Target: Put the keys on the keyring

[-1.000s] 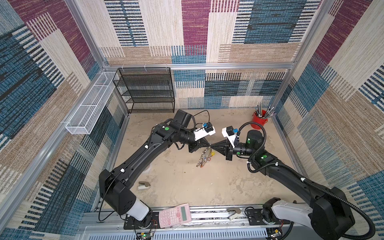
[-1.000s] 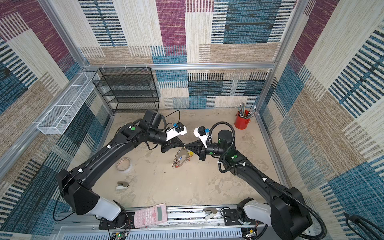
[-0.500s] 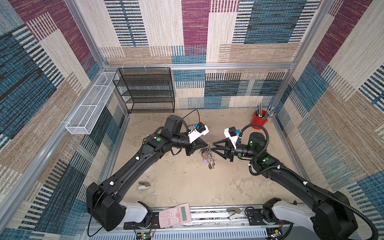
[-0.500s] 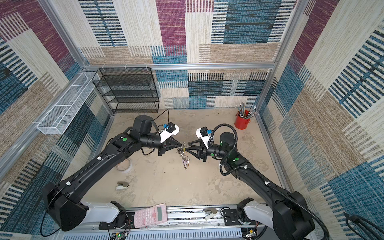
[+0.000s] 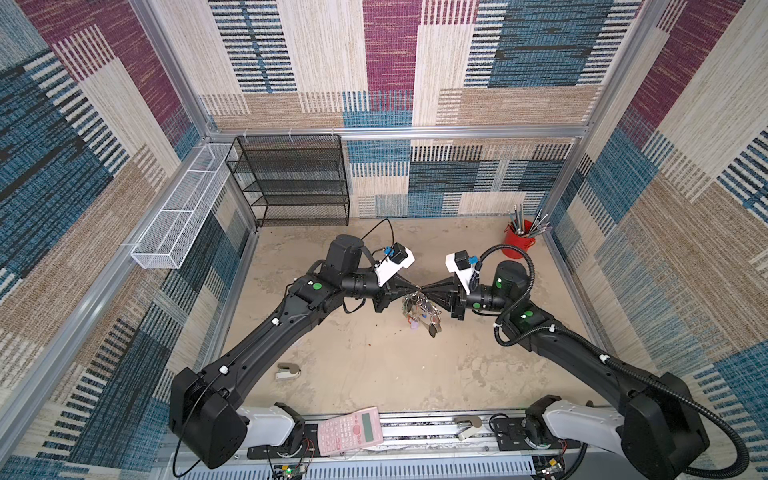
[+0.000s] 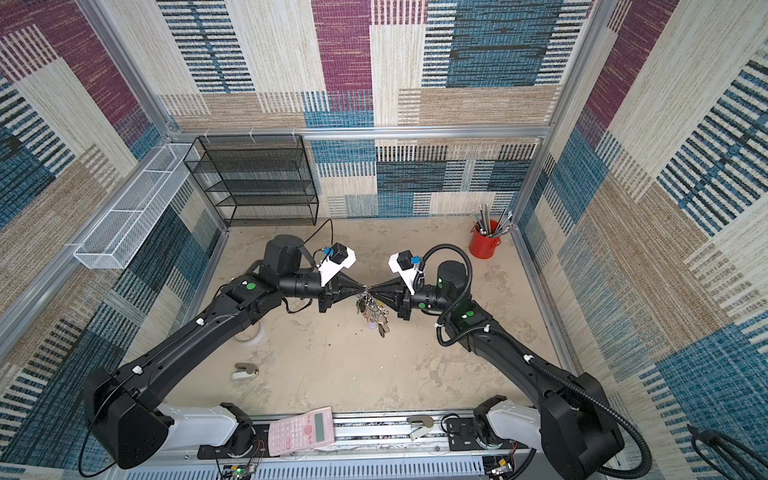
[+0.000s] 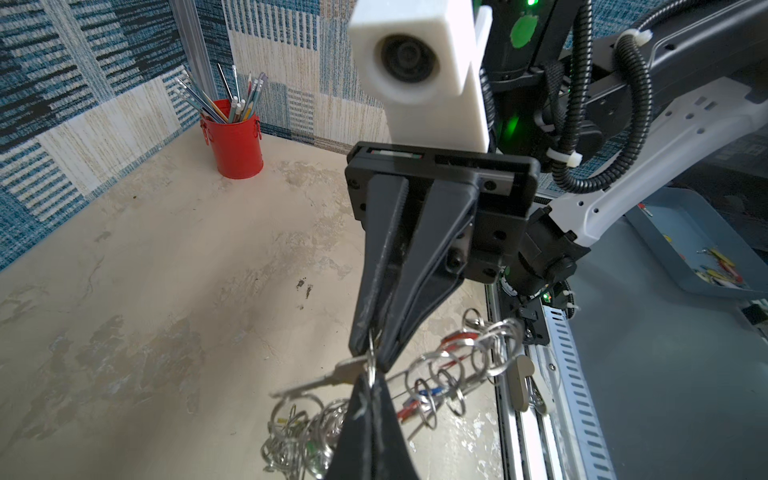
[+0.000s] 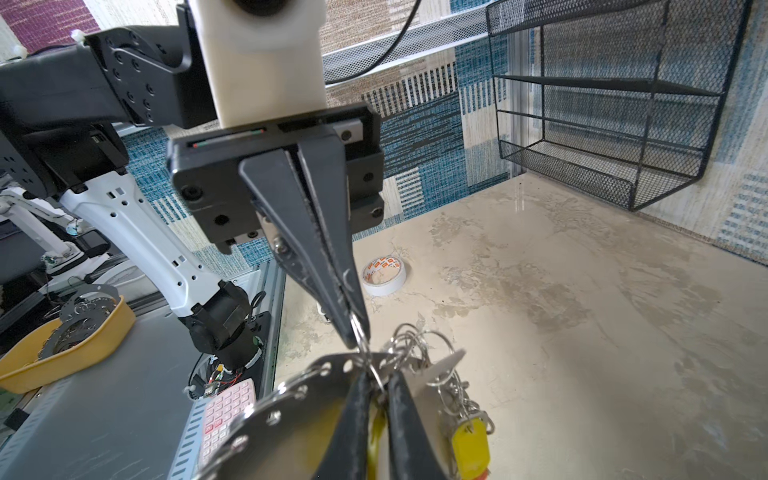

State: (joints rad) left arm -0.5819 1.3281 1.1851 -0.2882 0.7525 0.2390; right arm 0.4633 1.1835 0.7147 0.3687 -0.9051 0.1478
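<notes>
Mid-frame, my left end effector [image 5: 409, 289] pinches the one keyring [image 8: 291, 399]; my right end effector [image 5: 424, 288], tip to tip, pinches the keys [image 7: 328, 378].

Both top views were bright & evenly lit, diffuse light from overhead. Only faint soft shadows lay under the arms on the table [image 5: 374, 374], w/ no hard glare. Wide-angle bend showed at the edges, frame posts bowed. Wrist views had strong fisheye; bkgd fairly sharp, nearest parts soft. The left gripper [image 7: 369, 382] & right gripper [image 8: 376, 376] were blurred in their own views. The keyring [image 8: 291, 415] plate had a pale sheen. A small bright reflection sat on the table below the rack [image 8: 602, 124].
</notes>
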